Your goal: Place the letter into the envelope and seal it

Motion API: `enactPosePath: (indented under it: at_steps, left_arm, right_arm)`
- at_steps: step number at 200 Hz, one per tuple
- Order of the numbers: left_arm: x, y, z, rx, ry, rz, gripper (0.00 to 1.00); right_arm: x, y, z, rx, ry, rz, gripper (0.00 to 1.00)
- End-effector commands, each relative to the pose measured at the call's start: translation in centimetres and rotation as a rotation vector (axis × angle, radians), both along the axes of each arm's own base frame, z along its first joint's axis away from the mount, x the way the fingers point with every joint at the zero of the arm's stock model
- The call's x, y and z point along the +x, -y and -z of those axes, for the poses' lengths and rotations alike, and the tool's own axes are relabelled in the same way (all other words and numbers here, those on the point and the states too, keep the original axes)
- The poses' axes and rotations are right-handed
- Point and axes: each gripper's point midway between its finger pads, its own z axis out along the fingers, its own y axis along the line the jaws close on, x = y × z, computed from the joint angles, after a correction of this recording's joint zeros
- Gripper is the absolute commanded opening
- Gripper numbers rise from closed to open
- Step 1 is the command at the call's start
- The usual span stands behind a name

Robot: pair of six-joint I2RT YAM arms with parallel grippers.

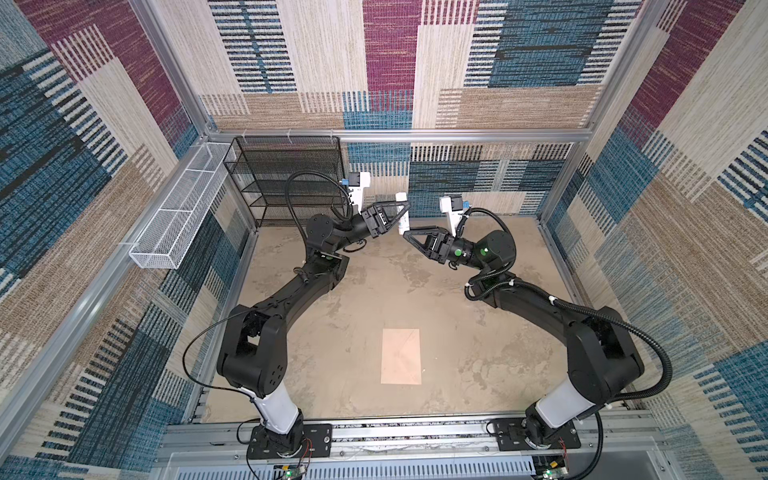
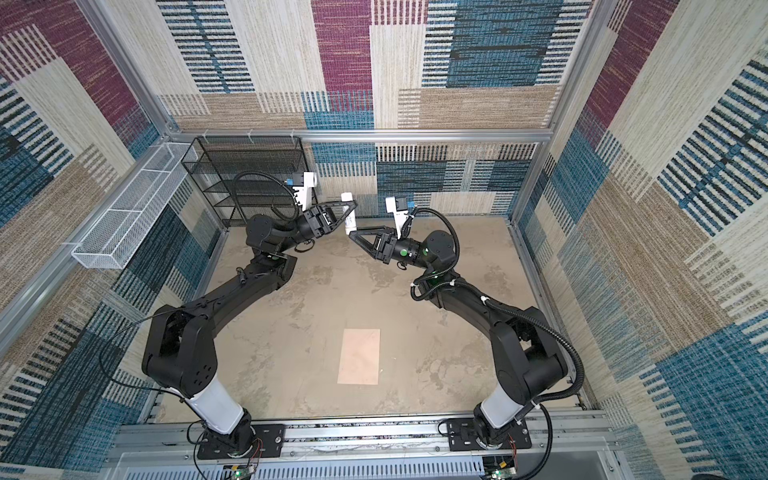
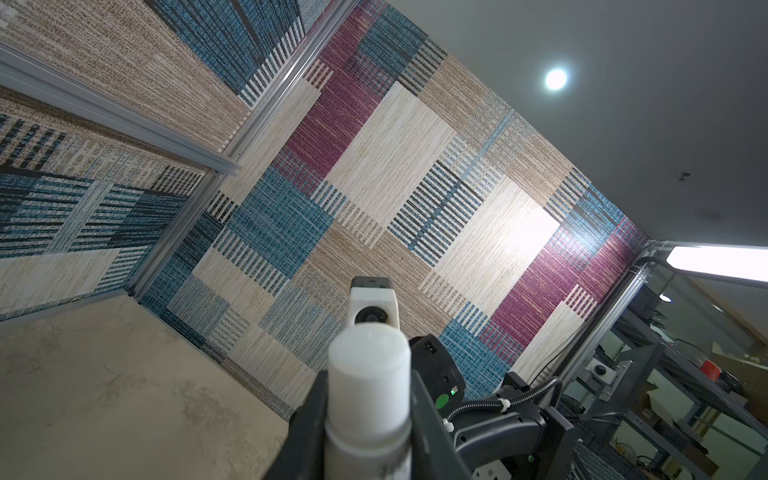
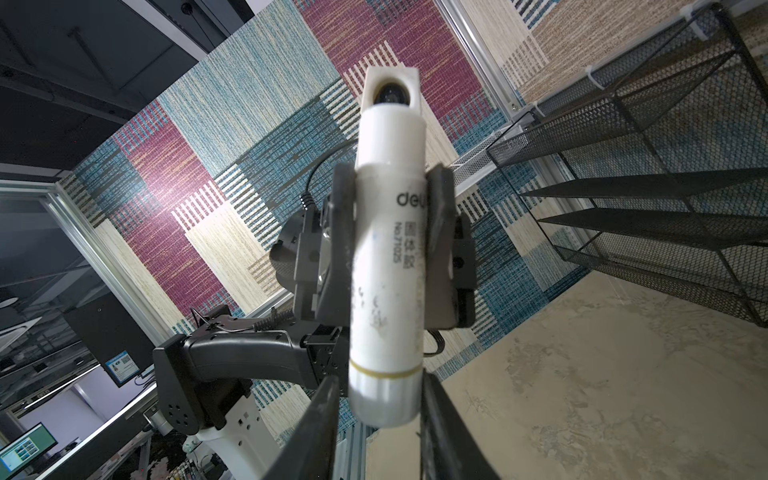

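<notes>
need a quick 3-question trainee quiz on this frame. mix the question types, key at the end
1. Multiple choice: what does the left tool grip?
A) a marker pen
B) a white glue stick
C) nothing
2. True or false: the envelope lies flat on the table, away from the left tool and the right tool.
3. Short answer: which task item shows in no view?

Key: 1 B. 2 true. 3 the letter.
</notes>
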Motion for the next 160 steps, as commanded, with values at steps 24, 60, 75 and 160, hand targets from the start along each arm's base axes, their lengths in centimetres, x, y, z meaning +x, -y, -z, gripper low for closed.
enactPosePath:
  at_steps: [24, 60, 75, 160]
  left_arm:
    - [-0.1, -0.1, 0.2, 0.004, 0.016, -0.017, 0.00]
    - [-0.3, 0.1, 0.7, 0.029, 0.012, -0.023, 0.00]
    - [-0.1, 0.2, 1.0, 0.054, 0.009, -0.040, 0.00]
    - [0.8, 0.7, 2.3, 0.193, 0.019, -0.201, 0.00]
  right_arm:
    - [-1.1, -0.1, -1.7, 0.027, 0.082, -0.043, 0.29]
    - [-0.9, -0.1, -1.9, 0.026, 0.081, -0.034, 0.27]
    - [-0.7, -0.1, -2.1, 0.013, 0.090, -0.013, 0.26]
    - [1.3, -0.2, -5.0, -0.101, 0.195, 0.245, 0.25]
